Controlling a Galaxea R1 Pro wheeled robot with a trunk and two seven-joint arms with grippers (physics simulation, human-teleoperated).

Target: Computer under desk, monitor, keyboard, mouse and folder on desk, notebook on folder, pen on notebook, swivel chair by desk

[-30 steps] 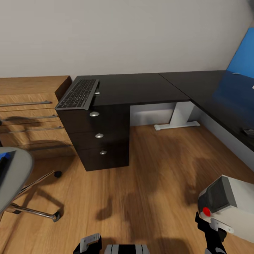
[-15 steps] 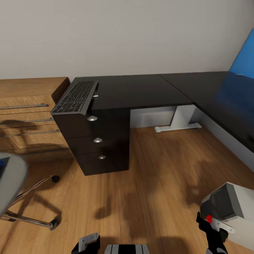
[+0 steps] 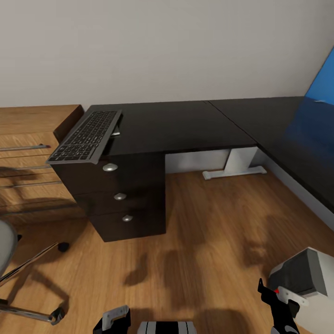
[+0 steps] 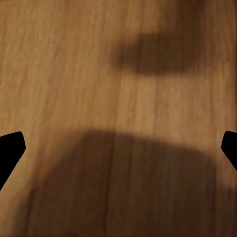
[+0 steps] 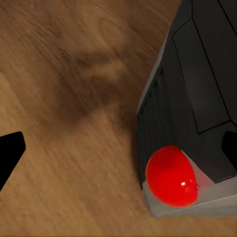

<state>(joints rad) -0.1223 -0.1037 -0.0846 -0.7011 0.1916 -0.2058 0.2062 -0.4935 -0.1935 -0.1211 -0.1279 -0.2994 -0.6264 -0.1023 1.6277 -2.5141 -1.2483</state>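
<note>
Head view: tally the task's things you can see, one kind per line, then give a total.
Desk: 1
Keyboard, lying over the desk's end edge above the drawers: 1
Swivel chair, partly cut off at the picture's edge: 1
White and dark box with a red button on the floor, likely the computer: 1
Total: 4

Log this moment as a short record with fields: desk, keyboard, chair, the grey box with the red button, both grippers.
desk: long black-topped L-shaped desk with dark drawers and round silver knobs, on light wood floor
keyboard: flat dark keyboard on the desk's left end, tilted, overhanging the edge
chair: grey swivel chair at the head view's left edge, apart from the desk
box: grey-white box with a red button on the floor, close beside the right gripper
left gripper: open, over bare floor
right gripper: open, holding nothing
</note>
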